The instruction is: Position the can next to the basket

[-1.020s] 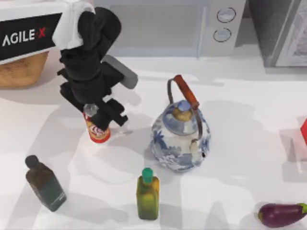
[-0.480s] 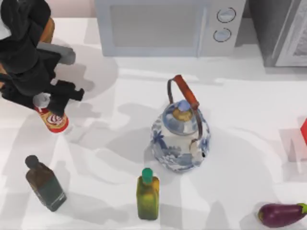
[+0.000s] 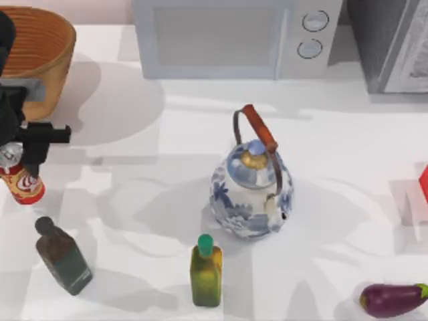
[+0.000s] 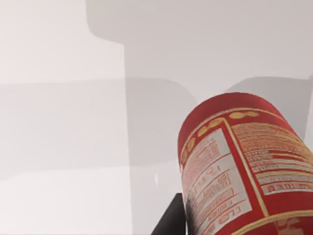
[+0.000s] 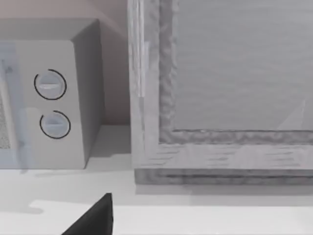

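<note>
Left claw (image 3: 13, 160), at the top view's left edge and partly cut off by it, is grasping the small red soda can (image 3: 22, 184) by its silver top. That can is sitting low beside the large round woven wicker basket (image 3: 41, 47) in the upper left; whether it is touching the white bench (image 3: 348, 167) is hard to tell. From the left wrist, the can's (image 4: 244, 166) label is looming close, its lower part cut off.

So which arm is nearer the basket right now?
Left. Its tool holds the can just in front of the basket at the table's left; the right arm is parked far off by the microwave.
</note>
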Robot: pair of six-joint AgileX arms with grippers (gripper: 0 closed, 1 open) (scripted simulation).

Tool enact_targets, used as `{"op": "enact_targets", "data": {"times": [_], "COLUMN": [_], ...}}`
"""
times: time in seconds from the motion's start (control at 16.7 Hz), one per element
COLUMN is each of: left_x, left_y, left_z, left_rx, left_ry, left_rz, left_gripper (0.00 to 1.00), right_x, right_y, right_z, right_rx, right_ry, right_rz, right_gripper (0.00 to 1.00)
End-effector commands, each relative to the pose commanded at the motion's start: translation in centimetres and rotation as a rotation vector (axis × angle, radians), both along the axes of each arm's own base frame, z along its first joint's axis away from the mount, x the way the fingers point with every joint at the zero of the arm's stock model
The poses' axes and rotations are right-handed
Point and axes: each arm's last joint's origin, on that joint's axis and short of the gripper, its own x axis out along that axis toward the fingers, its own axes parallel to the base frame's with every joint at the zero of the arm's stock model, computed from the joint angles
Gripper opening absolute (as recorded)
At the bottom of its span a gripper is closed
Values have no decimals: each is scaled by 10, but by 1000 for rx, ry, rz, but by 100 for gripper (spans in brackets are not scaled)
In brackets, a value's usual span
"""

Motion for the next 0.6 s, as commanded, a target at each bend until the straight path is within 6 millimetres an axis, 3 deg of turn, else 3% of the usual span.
{"op": "enact_targets", "data": {"times": [0.48,0.6], "left_x": [-14,-14], "left_y": [17,13], "left_z": [-10,-14], "left_rx": [51,42], "left_ry": [97,96], "left_rz": [31,22], "left_gripper": [0,0], "right_x": [0,0], "right_y": [0,0], "right_z": [0,0], "right_rx": [0,0], "right_ry": [0,0], "right_rz": [0,0], "right_gripper": [100,100]}}
